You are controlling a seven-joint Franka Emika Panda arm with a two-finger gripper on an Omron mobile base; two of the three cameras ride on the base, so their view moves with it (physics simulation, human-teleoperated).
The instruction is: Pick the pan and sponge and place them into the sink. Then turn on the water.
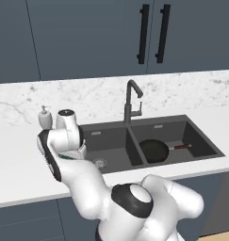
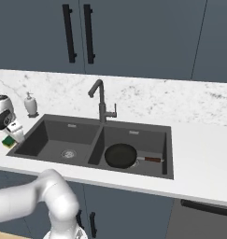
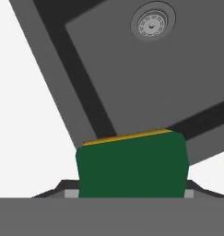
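Sponge hides claw tips (grip unclear).

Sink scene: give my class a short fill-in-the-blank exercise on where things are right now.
1. The pan lies in the ____ basin of the sink, seen from the robot.
2. The sponge sits between the fingers of the ____.
3. The sponge's top is ____.
4. No water runs from the ____.

Missing words: right; gripper; green; faucet
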